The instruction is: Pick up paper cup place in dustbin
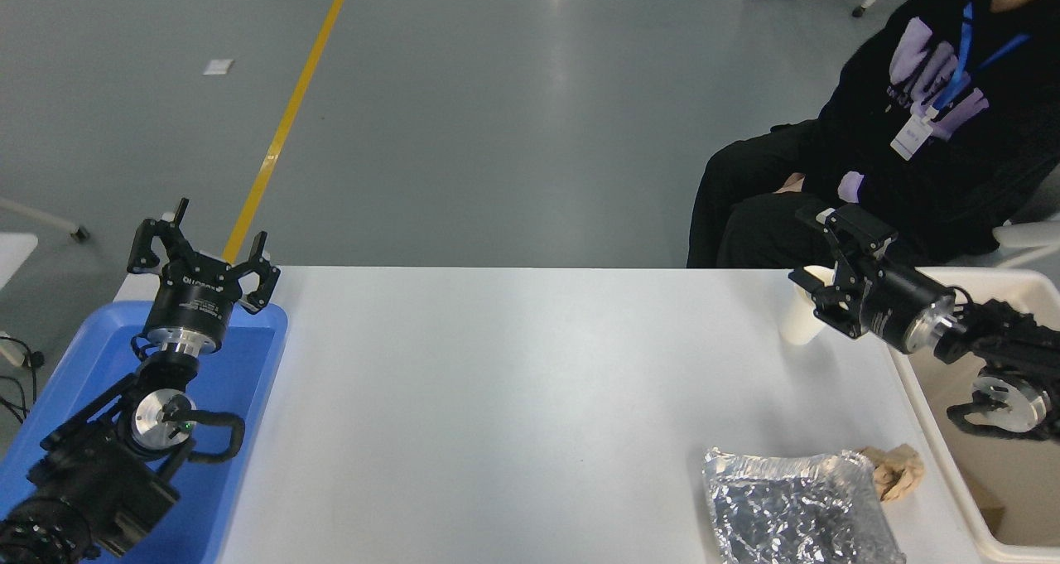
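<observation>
The white paper cup (797,322) stands upright on the table near its far right edge. My right gripper (820,251) comes in sideways from the right and is open. One finger (807,282) lies in front of the cup's rim and the other (853,224) is behind and above it. I cannot tell whether they touch the cup. The right arm reaches across the cream dustbin (913,386) at the right edge. My left gripper (201,245) is open and empty, parked at the lower left.
A crinkled foil bag (791,506) and a brown paper wad (897,470) lie at the front right, next to the dustbin. A blue tray (248,365) sits under the left arm. A person in black sits beyond the table's far right.
</observation>
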Available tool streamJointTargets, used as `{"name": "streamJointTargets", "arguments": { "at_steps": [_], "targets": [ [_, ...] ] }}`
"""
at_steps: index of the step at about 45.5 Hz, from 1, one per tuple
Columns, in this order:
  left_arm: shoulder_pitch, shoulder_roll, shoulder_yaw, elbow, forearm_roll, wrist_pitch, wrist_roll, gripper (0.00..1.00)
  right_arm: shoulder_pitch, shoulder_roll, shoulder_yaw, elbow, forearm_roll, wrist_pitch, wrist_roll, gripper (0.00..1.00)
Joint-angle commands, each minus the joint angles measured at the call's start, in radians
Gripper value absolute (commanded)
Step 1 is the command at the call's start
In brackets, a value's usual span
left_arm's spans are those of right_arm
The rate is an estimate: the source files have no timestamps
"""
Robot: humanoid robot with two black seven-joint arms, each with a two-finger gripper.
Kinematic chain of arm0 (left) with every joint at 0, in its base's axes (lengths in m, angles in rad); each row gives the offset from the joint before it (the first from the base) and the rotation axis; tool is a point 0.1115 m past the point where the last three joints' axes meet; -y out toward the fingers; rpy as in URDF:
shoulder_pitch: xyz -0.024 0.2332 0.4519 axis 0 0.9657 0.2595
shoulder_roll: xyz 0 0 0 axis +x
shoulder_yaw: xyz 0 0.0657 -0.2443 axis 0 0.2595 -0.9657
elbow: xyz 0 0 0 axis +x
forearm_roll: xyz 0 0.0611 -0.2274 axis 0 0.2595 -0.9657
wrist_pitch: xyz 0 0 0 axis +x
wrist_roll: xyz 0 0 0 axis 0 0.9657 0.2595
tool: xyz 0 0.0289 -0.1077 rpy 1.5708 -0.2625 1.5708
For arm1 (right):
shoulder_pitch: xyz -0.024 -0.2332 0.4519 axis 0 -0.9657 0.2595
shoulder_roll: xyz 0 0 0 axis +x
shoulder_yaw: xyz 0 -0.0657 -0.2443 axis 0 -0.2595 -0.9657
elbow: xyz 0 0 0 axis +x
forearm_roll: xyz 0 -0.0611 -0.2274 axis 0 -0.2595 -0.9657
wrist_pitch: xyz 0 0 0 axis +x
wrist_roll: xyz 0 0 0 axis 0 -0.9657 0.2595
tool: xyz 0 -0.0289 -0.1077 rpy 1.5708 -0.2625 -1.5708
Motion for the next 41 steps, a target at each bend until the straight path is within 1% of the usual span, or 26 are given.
{"name": "streamJointTargets", "arguments": {
  "at_steps": [1, 6, 10, 15, 18, 19, 22, 26, 29, 32, 35, 36, 41],
  "targets": [
    [0.000, 0.000, 0.000, 0.000, 0.000, -0.001, 0.000, 0.99, 0.309, 0.062, -0.378, 0.141, -0.001, 0.058, 0.000, 1.00],
    [0.000, 0.000, 0.000, 0.000, 0.000, -0.001, 0.000, 0.99, 0.390, 0.160, -0.479, 0.144, -0.004, 0.167, -0.001, 1.00],
    [0.001, 0.000, 0.000, 0.000, 0.000, -0.001, 0.000, 0.99, 0.482, 0.246, -0.551, 0.153, -0.012, 0.288, -0.003, 1.00],
    [0.000, 0.000, 0.000, 0.000, 0.000, -0.001, 0.000, 0.99, 0.594, 0.314, -0.591, 0.172, -0.041, 0.443, -0.009, 1.00],
    [0.001, 0.000, 0.000, 0.000, 0.000, -0.001, 0.000, 0.99, 0.645, 0.349, -0.586, 0.178, -0.087, 0.486, -0.009, 1.00],
    [0.001, 0.000, 0.000, 0.001, 0.000, 0.001, 0.000, 0.99, 0.694, 0.383, -0.576, 0.208, -0.132, 0.510, -0.009, 1.00],
    [0.001, 0.000, 0.000, 0.000, 0.000, 0.001, 0.000, 0.99, 0.758, 0.414, -0.550, 0.259, -0.212, 0.547, -0.013, 1.00],
    [0.001, 0.000, 0.000, 0.000, 0.000, 0.001, 0.000, 0.99, 0.823, 0.426, -0.494, 0.293, -0.327, 0.547, -0.035, 1.00],
    [0.001, 0.000, 0.000, 0.000, 0.000, 0.001, 0.000, 0.99, 0.855, 0.435, -0.479, 0.310, -0.374, 0.547, -0.058, 1.00],
    [0.001, 0.000, 0.000, 0.000, 0.000, 0.001, 0.000, 0.99, 0.884, 0.443, -0.465, 0.313, -0.384, 0.547, -0.105, 1.00],
    [0.001, 0.002, 0.000, 0.001, 0.000, 0.001, 0.000, 0.99, 0.909, 0.443, -0.450, 0.315, -0.384, 0.547, -0.177, 1.00],
    [0.001, 0.000, 0.000, 0.000, 0.000, 0.001, 0.000, 0.99, 0.917, 0.444, -0.441, 0.315, -0.384, 0.547, -0.205, 1.00],
    [0.001, 0.000, 0.000, 0.000, 0.000, 0.001, 0.000, 0.99, 0.953, 0.441, -0.376, 0.315, -0.381, 0.547, -0.375, 1.00]
  ]
}}
